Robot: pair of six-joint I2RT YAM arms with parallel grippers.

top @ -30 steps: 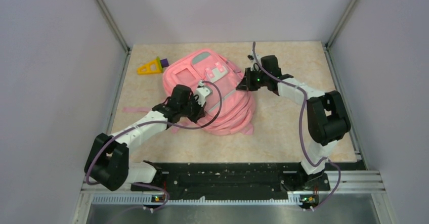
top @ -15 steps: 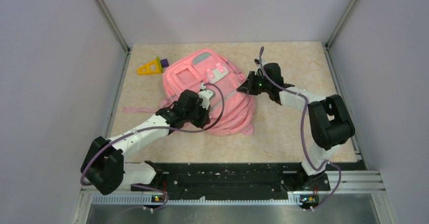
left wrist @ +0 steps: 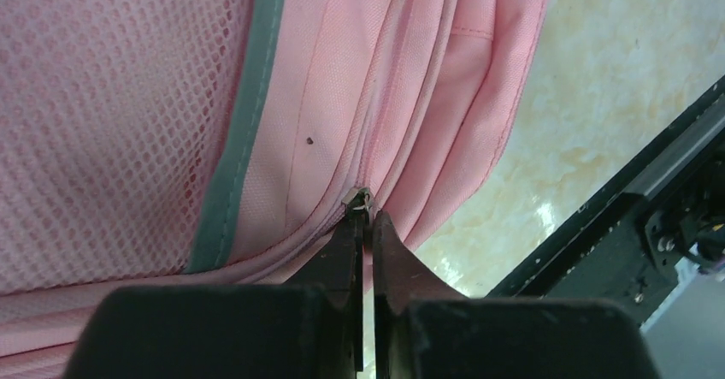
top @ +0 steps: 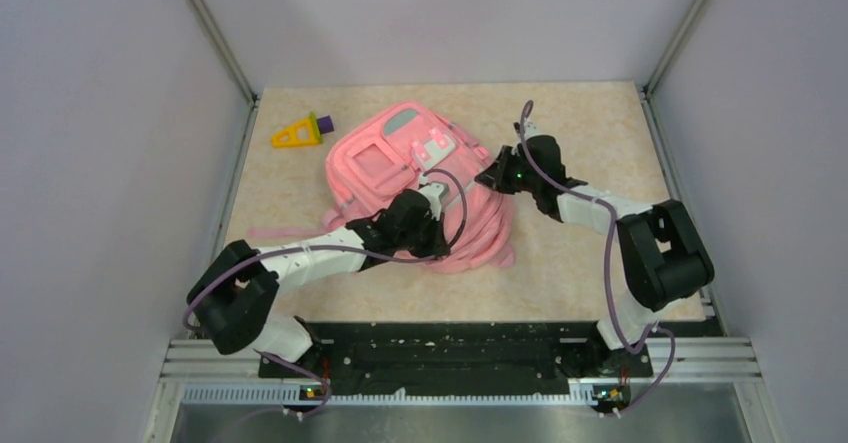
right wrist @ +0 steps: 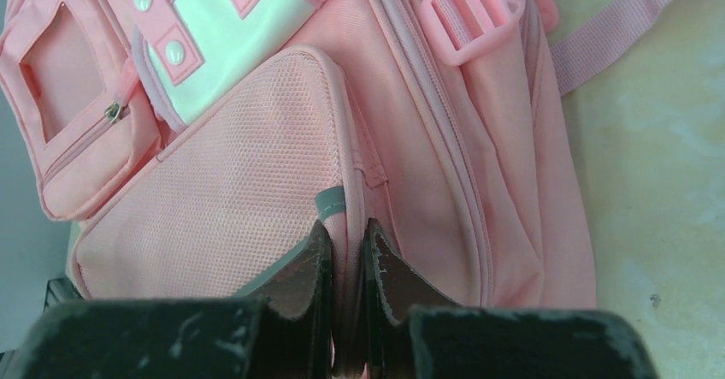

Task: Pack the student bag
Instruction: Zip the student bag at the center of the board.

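Well, the pink backpack (top: 385,163) lies flat on the table (top: 590,128), with the left gripper (left wrist: 365,221) pinched tight on the zipper pull (left wrist: 358,199) at its near side. The right gripper (right wrist: 346,238) clamps the edge of its mesh pocket (right wrist: 222,199), and a yellow triangle toy (top: 295,135) sits just beside its far-left corner.

The bag (top: 385,168) is soft matt woven cloth, its side pocket (right wrist: 222,199) open mesh. The zip pull (left wrist: 359,199) is dull metal, the buckle (right wrist: 474,11) glossy pink plastic. The table (top: 600,123) has a smooth, faintly shiny marbled top. The right gripper (right wrist: 346,229) is matt black, scuffed pale.
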